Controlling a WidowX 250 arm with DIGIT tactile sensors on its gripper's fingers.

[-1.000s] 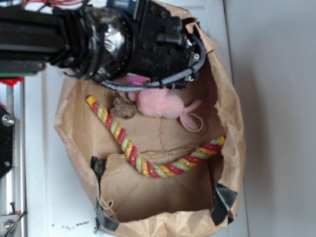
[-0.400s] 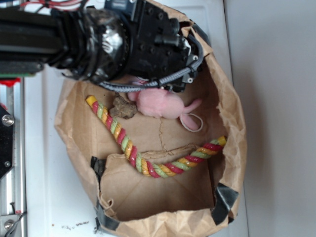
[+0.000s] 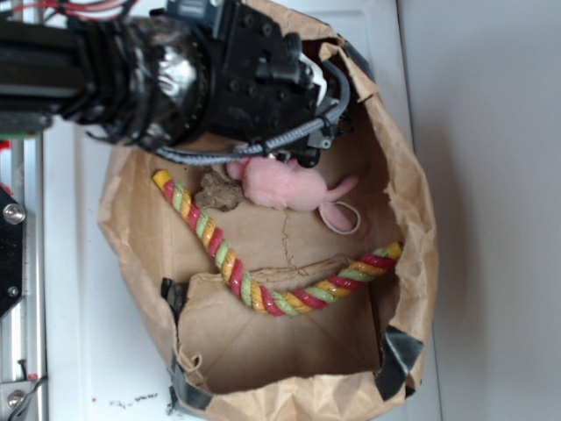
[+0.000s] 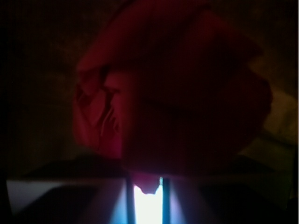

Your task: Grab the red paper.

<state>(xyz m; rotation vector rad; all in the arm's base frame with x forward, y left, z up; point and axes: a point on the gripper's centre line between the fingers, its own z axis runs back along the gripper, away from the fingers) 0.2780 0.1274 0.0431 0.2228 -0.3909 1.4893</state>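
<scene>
In the wrist view the red paper point(image 4: 173, 93), a wrinkled dark-red wad, fills most of the dim frame, close to the camera. Its lower edge reaches down into the narrow gap between the two fingers of my gripper point(image 4: 145, 182), which stand close together on it. From the exterior view the black arm point(image 3: 175, 79) hangs over the upper left part of the brown paper bag point(image 3: 412, 219). It covers both the fingertips and the red paper there.
Inside the bag lie a pink plush mouse point(image 3: 285, 184), a brown lump point(image 3: 219, 191) and a red-yellow-green twisted rope point(image 3: 263, 294) curving across the floor. The bag's crumpled walls rise all round. A metal rail point(image 3: 13, 263) runs along the left.
The arm has shifted a little to the left in the exterior view. The things on the bag's floor have not moved.
</scene>
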